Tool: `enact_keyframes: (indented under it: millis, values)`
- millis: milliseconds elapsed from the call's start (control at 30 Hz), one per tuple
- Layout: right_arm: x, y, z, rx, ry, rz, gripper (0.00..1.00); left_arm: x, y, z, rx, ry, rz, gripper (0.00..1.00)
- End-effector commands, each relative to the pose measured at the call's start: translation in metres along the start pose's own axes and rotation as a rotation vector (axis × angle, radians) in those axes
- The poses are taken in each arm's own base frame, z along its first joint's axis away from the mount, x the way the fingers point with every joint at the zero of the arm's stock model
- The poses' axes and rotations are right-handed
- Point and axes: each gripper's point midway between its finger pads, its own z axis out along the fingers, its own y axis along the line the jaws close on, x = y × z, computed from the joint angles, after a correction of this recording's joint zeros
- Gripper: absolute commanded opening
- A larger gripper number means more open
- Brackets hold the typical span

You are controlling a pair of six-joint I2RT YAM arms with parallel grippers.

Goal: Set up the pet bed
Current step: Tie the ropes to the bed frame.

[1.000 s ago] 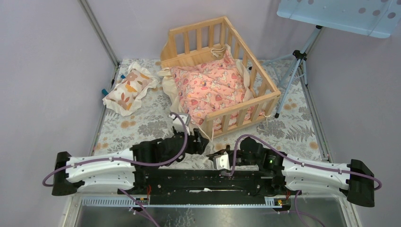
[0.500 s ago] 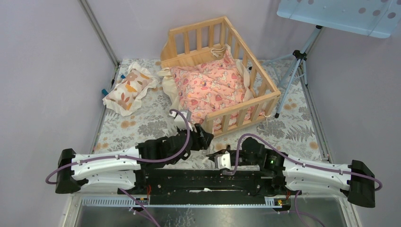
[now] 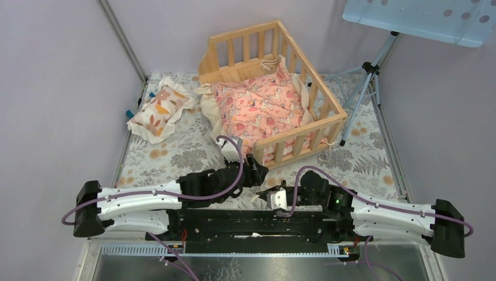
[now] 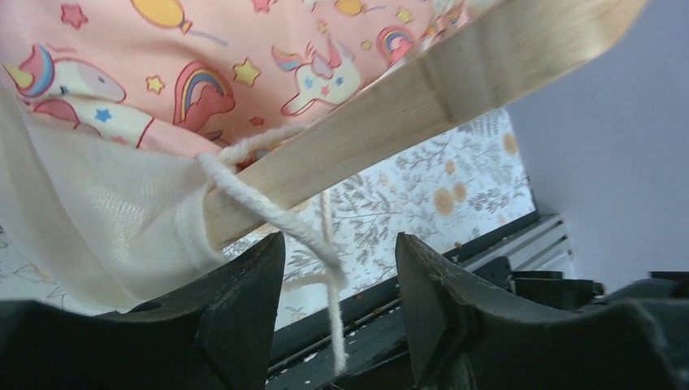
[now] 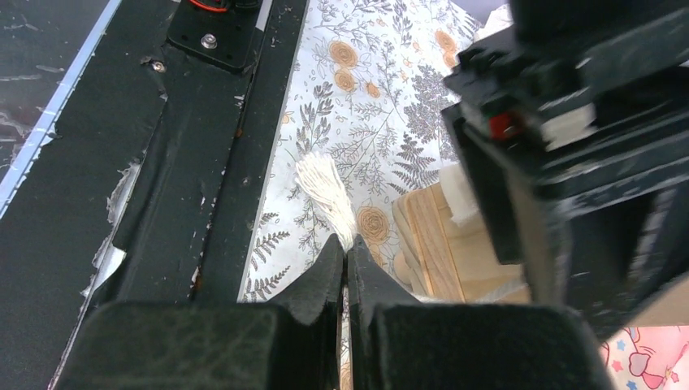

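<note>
Left jaws released, cord [image 4: 262, 201] between, bed [image 4: 487, 69] just beyond; right jaws clenched on a half-hidden tassel [image 5: 325, 188].

The pet bed [image 3: 301, 136] is a crib-like frame of light natural wood with low slatted rails on three sides: one along the far left, one down the right and one across the near side. The fourth side, facing left, is open. It stands at the far middle of the floral table [image 3: 175, 155], turned at an angle to the table's edges. A pink patterned cushion [image 3: 260, 108] fills its base and spills out through the open side. Close up, the near rail [image 4: 455, 81] is a smooth pale plank with white cord [image 4: 268, 207] knotted at its end.
</note>
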Motion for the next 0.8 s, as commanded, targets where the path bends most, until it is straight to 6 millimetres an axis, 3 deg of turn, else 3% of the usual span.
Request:
enact_keyframes:
  millis: [0,67,200,467,767]
  values:
    - [-0.015,-0.004,-0.002,0.018,-0.057,0.001,0.00,-0.007,-0.011,0.002,-0.003,-0.015,-0.047,0.56]
    - [-0.015,-0.004,-0.002,0.021,-0.057,0.003,0.00,-0.007,-0.009,0.004,-0.015,-0.024,-0.052,0.54]
    - [-0.014,-0.005,-0.002,0.028,-0.057,0.015,0.00,-0.010,-0.006,0.007,-0.034,-0.047,-0.053,0.39]
    - [-0.015,-0.011,-0.002,0.099,-0.089,0.140,0.00,-0.011,0.003,0.011,-0.071,-0.078,-0.044,0.02]
    - [-0.022,-0.064,-0.015,0.445,-0.139,0.530,0.00,0.004,0.016,0.011,-0.081,-0.038,-0.025,0.00]
